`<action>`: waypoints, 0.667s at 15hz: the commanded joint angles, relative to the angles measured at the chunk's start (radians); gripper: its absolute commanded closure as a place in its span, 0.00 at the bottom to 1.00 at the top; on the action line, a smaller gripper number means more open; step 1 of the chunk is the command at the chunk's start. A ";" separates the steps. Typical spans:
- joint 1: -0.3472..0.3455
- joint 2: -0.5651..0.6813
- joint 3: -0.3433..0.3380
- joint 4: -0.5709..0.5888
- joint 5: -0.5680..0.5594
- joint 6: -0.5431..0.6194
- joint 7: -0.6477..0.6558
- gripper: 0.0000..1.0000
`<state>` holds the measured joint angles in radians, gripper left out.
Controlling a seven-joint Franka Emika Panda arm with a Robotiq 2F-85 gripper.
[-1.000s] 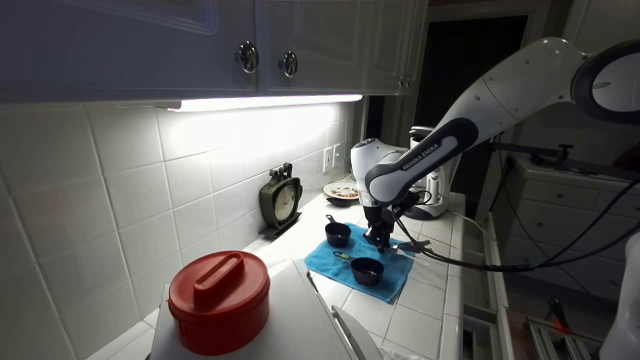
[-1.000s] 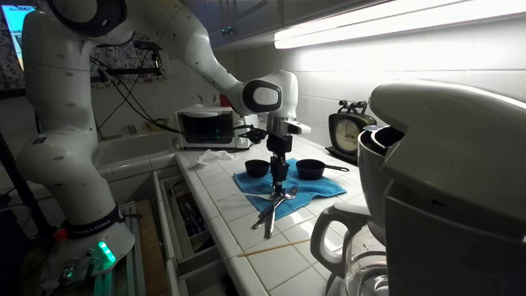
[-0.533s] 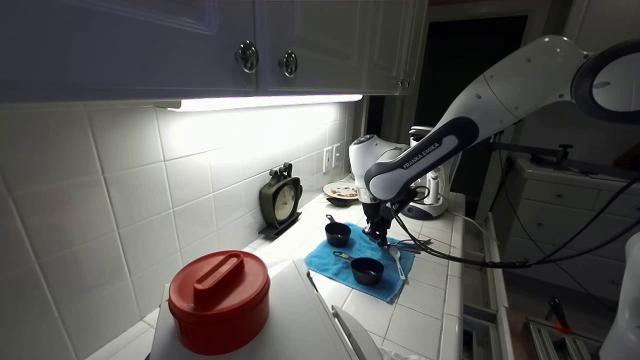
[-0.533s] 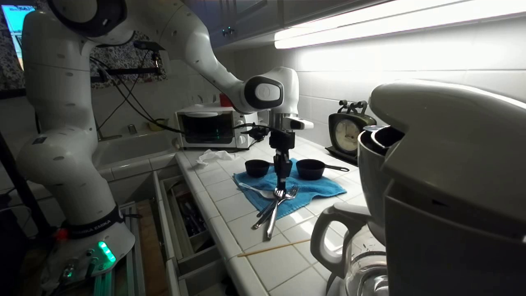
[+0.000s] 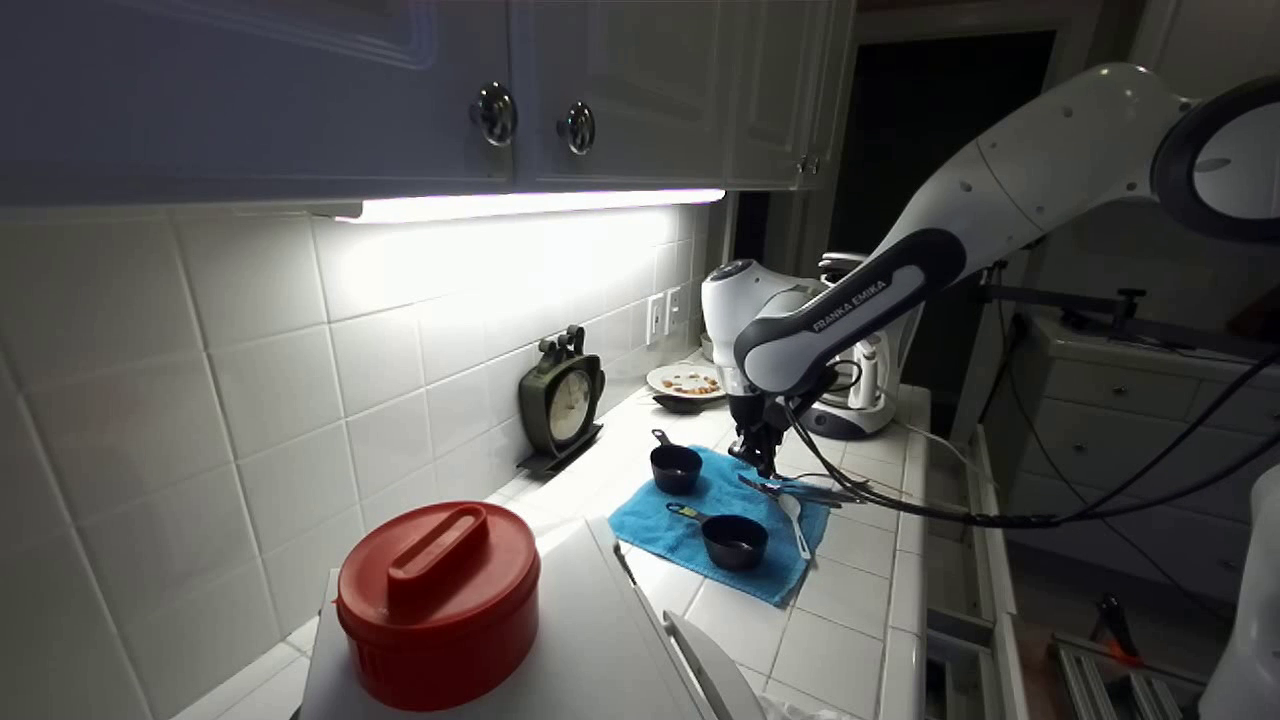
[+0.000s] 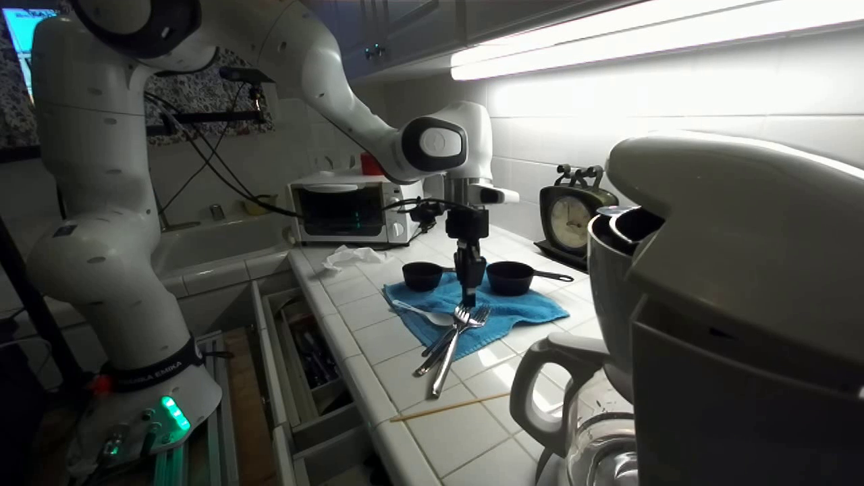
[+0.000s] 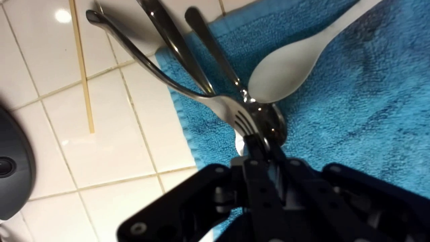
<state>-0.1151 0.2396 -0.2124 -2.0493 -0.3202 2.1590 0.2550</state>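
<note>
Reading the wrist view from left to right, we first meet a thin wooden stick lying on the white-tiled desk, well apart from the cutlery. Next comes the fork, our main concern: its handle slants out over the tiles, its neck crosses above the other fork, and its tines run up to the end effector. The 2 fingers sit close together there, and we judge them clenched on the tines, though they hide the exact contact. Just right of the fork, a metal spoon has its bowl on the blue towel, and the tip of a white spoon overlaps it.

In an exterior view, 1 black pan stands left of the end effector and 1 dark skillet right of it.

We read the step in hand as picking up the fork by its tined end. The next move, in our judgement, calls for a firm squeeze and a slow, straight rise, so that nothing else is dragged along; gripped at 1 end, the fork could pivot.
</note>
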 commanded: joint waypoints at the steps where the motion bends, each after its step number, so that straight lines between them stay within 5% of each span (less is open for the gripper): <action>1: -0.001 -0.017 -0.009 -0.014 -0.033 0.011 0.038 0.96; 10: -0.015 0.007 -0.035 -0.008 -0.032 0.096 0.097 0.95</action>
<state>-0.1227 0.2337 -0.2437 -2.0497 -0.3371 2.2018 0.3120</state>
